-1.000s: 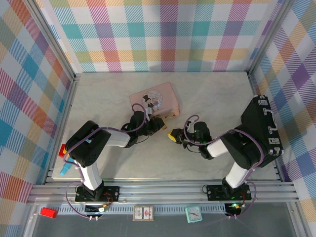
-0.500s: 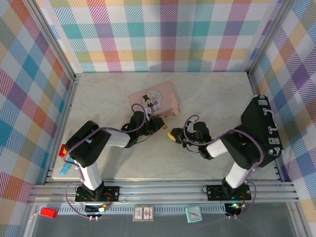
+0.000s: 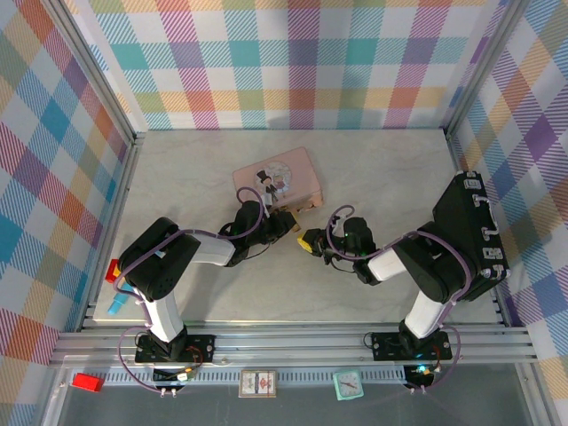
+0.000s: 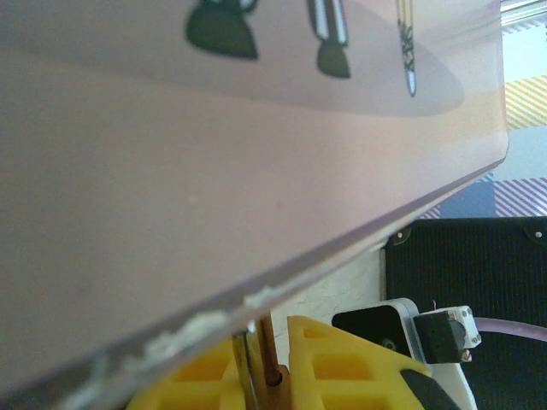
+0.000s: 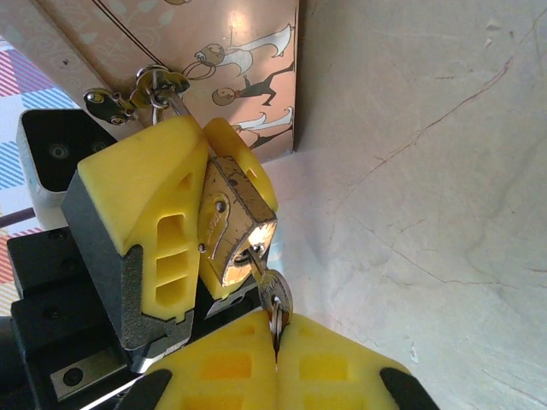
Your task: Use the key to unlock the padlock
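We have the left gripper [image 5: 208, 184] clamped on the padlock [image 5: 232, 224], with its yellow fingers [image 5: 145, 192] on either side of the brass body. The padlock sits at the near right corner of the pink tin [image 3: 277, 174], mid-table [image 3: 399, 169]. Its shackle [image 5: 161, 84] runs through the tin's hasp [image 5: 107, 101]. The right gripper [image 5: 275, 352] is pinched tight on the key [image 5: 273, 297], whose tip is in the keyhole. We can't tell if the shackle has released.

The left gripper [image 3: 289, 220] lies low against the near corner of the pink tin [image 3: 277, 173], with the small brass padlock [image 3: 303, 209] at its tip. The yellow-padded right gripper [image 3: 310, 241] points toward it from just beside.
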You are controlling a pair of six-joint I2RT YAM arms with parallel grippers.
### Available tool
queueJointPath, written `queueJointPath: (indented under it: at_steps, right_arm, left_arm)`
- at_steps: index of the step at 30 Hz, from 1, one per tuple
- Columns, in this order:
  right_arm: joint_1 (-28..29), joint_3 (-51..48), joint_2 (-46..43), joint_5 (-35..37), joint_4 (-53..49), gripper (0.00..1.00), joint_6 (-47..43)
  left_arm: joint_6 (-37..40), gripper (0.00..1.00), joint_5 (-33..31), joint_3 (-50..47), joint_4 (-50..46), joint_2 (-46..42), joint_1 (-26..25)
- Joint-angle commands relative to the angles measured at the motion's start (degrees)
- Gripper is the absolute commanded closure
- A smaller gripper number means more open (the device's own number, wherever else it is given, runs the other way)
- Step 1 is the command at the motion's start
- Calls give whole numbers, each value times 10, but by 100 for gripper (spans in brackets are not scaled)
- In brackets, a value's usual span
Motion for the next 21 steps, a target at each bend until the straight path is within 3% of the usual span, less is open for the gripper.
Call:
queueJointPath:
  at_steps: [1,9,10,13,18,21]
  right_arm:
    - [3,29,7,-2,21,100,-7]
    - [-10,48,37,-12,29,100,-18]
    - [-13,48,35,-14,24,96,-25]
    - [-16,45,0,-5,-61,70,-80]
    - [-9,52,-84,40,-266,51,-205]
    - [-8,59,-95,46,-318,41,-252]
  left_arm:
    - [-32,100,15,-8,8,6,-9]
    - [-25,100,12,-10,-11,-6,-21]
    - [-25,100,7,-13,-16,-10,-21]
    - [-14,100,-14,-8,-71,-26,-20]
    - [26,100,-91,51,-273,-66,-21]
    - [32,100,-117,68,-308,-80,-20]
